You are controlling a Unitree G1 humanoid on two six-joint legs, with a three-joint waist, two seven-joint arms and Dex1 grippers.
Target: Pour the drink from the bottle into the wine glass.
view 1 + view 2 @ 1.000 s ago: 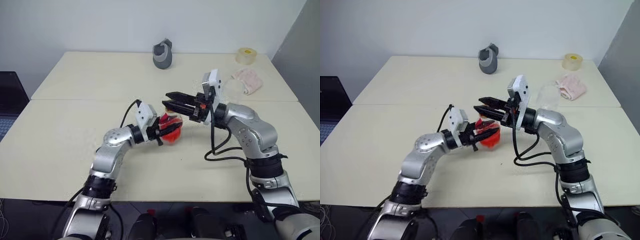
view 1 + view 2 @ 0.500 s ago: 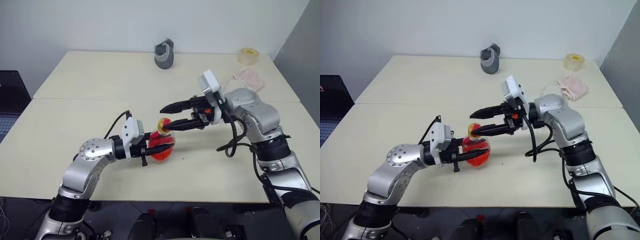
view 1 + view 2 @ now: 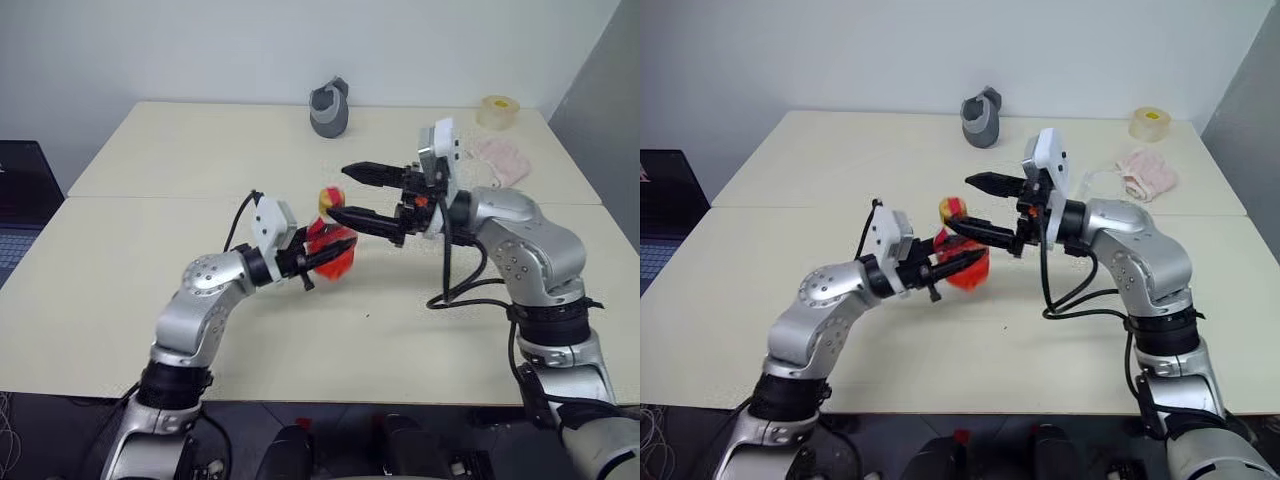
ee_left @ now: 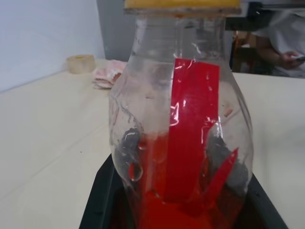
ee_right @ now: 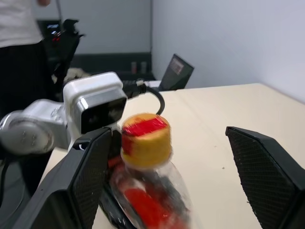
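**Cap still on, glass far from the bottle**

While the bottle hangs above the table, you have two hazards to weigh. The larger one: the left gripper is clamped tight on the waisted body, fingers pressing the plastic inward, and the drink sits low in it; squeeze harder once the cap is off and the liquid could spurt. The smaller one: the right gripper has its jaws spread wide either side of the cap, holding nothing, and a skewed closing there could shove the neck sideways and twist the bottle in your left grip.

The left arm reaches forward and toward the right, forearm roughly level, bottle tilted slightly. The right arm comes across toward the left, gripper about level, just above and beyond the bottle, its fingers bracketing the cap the near one right at it, with a wide gap only on the far finger's side.

The wine glass stands well beyond and to the right of the bottle, near the pink cloth. You will need a long carry before pouring, so keep the bottle upright.
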